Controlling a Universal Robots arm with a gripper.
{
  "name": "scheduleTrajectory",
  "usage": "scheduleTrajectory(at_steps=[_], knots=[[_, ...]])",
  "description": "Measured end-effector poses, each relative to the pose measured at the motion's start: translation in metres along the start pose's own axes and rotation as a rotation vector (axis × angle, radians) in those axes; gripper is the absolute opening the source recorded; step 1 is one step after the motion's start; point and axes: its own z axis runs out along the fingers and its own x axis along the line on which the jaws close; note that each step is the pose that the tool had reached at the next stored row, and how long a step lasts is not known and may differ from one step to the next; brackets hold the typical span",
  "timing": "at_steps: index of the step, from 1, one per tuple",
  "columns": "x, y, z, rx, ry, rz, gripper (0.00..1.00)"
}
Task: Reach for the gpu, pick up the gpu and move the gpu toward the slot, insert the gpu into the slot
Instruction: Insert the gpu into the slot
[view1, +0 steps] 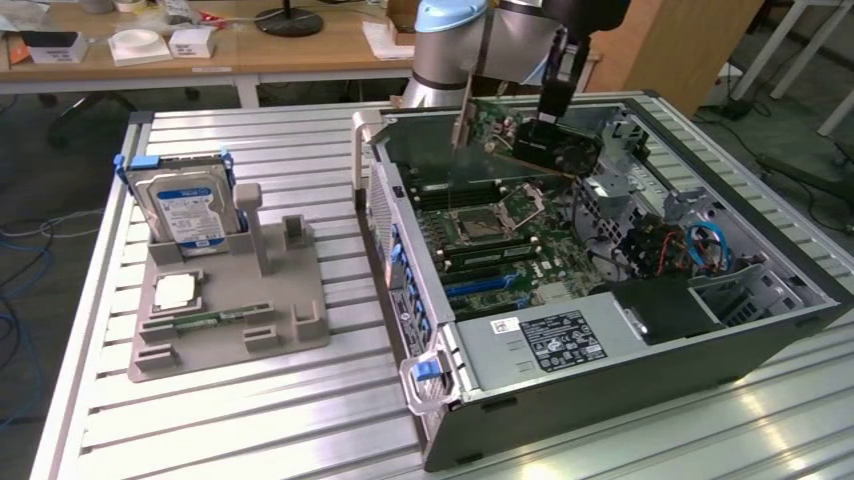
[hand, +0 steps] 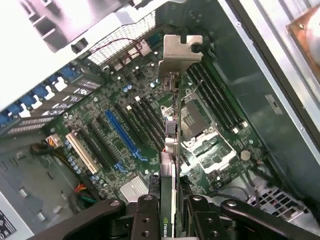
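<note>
Pinching the gpu (view1: 497, 125) between my fingers (hand: 145, 215), gripper (view1: 550, 125) at upper centre of the exterior view, card held above the green motherboard (view1: 534, 240), apart from the blue slot (hand: 122, 136), inside the open computer case (view1: 601, 370)

Open from above, walled in at the sides
Clear down to the motherboard (view1: 514, 235) through the open case (view1: 587, 400); hemmed by the case walls, by the labelled metal box (view1: 554, 340) at the near end, and by cables (view1: 694, 245) toward the exterior view's right; above the board, room taken by the gpu (view1: 501, 125) clamped in the end effector (view1: 550, 135); nothing lying over the blue slot (hand: 123, 133).
</note>
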Motion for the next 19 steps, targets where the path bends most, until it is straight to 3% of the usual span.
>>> scheduleTrajectory(at_steps=[19], knots=[[0.0000, 0.0000, 0.0039, -0.0003, -0.0039, -0.337, 0.26]])
